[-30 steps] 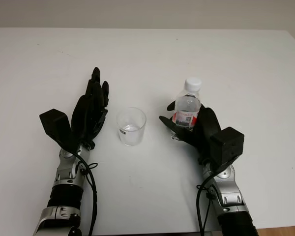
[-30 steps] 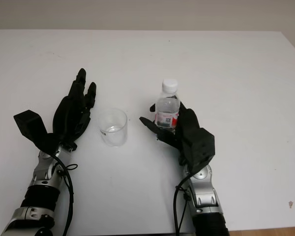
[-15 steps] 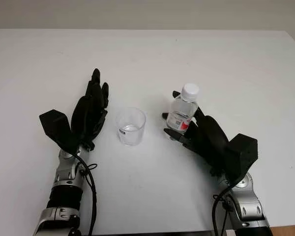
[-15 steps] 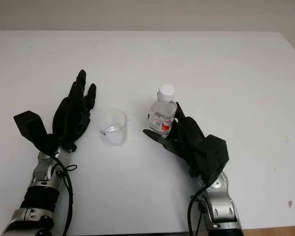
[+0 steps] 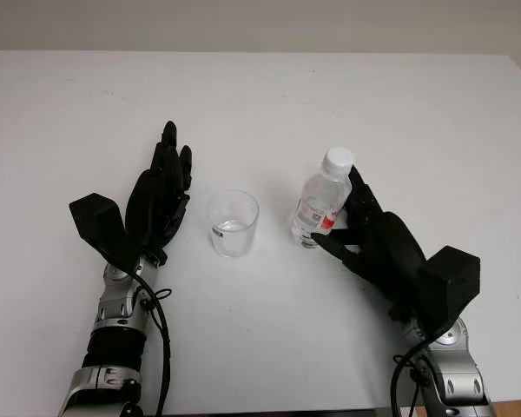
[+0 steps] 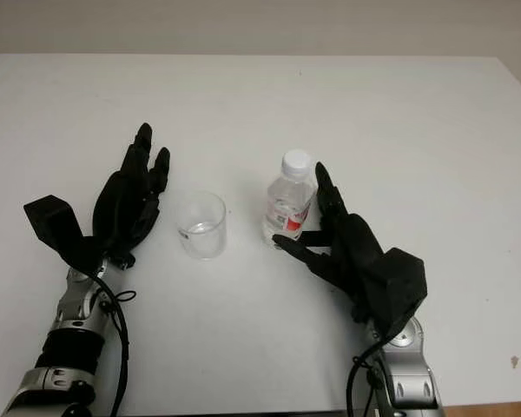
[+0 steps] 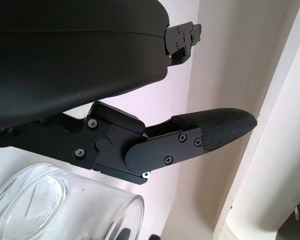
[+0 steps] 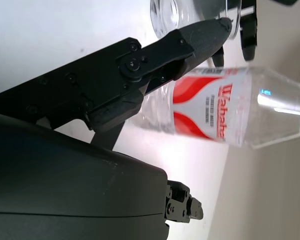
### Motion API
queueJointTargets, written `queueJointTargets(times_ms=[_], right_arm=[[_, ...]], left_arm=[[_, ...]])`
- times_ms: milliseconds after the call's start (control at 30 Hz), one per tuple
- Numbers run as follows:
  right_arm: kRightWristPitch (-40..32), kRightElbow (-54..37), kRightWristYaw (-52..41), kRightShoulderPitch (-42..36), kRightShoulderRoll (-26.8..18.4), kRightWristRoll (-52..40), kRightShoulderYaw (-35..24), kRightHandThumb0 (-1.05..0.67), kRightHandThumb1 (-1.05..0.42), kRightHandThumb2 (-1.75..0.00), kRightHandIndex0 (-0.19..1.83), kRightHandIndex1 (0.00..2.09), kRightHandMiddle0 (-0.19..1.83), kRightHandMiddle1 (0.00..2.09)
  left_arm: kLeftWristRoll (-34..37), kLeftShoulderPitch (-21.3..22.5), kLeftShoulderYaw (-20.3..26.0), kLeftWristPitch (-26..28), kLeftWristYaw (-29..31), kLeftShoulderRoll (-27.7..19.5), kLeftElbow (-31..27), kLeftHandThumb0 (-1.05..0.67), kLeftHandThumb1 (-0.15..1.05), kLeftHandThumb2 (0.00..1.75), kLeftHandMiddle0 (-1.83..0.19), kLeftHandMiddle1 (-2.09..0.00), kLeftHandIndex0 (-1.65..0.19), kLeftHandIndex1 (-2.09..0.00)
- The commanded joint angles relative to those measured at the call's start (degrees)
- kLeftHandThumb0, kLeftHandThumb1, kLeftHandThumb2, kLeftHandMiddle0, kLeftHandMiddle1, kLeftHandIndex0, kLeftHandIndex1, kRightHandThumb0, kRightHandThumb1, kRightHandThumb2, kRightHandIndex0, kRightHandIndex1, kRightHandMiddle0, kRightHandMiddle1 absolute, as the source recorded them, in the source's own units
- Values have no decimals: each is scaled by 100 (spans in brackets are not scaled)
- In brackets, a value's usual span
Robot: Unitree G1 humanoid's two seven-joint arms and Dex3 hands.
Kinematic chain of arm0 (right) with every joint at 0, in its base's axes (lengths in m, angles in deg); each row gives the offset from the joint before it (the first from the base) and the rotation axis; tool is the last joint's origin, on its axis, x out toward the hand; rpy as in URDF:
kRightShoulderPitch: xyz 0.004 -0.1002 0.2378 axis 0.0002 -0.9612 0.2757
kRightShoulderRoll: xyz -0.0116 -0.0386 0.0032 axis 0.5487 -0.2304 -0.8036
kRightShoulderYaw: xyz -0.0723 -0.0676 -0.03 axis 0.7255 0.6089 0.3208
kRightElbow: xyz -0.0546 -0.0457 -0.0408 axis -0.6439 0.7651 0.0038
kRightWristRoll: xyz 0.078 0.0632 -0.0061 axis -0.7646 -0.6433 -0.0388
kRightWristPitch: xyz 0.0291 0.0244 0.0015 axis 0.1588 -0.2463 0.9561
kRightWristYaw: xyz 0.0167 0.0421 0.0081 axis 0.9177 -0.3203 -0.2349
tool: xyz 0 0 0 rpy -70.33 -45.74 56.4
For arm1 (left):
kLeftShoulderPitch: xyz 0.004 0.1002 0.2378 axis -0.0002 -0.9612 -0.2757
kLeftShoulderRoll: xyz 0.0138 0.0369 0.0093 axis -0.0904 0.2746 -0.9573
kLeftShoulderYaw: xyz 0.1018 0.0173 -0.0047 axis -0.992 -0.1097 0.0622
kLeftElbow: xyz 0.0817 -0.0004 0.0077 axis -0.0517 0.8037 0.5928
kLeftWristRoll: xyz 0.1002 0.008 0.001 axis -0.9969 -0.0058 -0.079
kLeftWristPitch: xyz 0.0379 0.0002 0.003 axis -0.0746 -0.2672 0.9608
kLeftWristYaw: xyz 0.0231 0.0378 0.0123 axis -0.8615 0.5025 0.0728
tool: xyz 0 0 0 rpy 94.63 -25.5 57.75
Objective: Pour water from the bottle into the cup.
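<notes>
I have the bottle (image 5: 321, 200) standing capped and tilted on the white worktop (image 5: 260, 95), just right of the clear cup (image 5: 234, 222), which is empty. My right hand (image 5: 378, 246) sits just right of the bottle with its fingers (image 8: 190, 42) uncurled beside the label rather than wrapped round it, while my left hand (image 5: 159, 198) waits open just left of the cup. My worry is that the leaning bottle tips or skids if I nudge it without closing on it, and with the cap on nothing can pour.
</notes>
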Motion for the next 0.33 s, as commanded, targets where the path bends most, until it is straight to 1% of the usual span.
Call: queueJointTargets(times_ms=[0, 300], right_arm=[[187, 156, 95, 139, 34, 59, -34, -103, -94, -6, -19, 0, -19, 0], [730, 691, -36, 513, -16, 59, 37, -105, -94, -6, -19, 0, -19, 0]], left_arm=[[12, 10, 19, -23, 16, -9, 90, -85, 105, 68, 15, -6, 19, -4], [17, 13, 22, -72, 34, -16, 121, -85, 105, 68, 16, -5, 19, -4]])
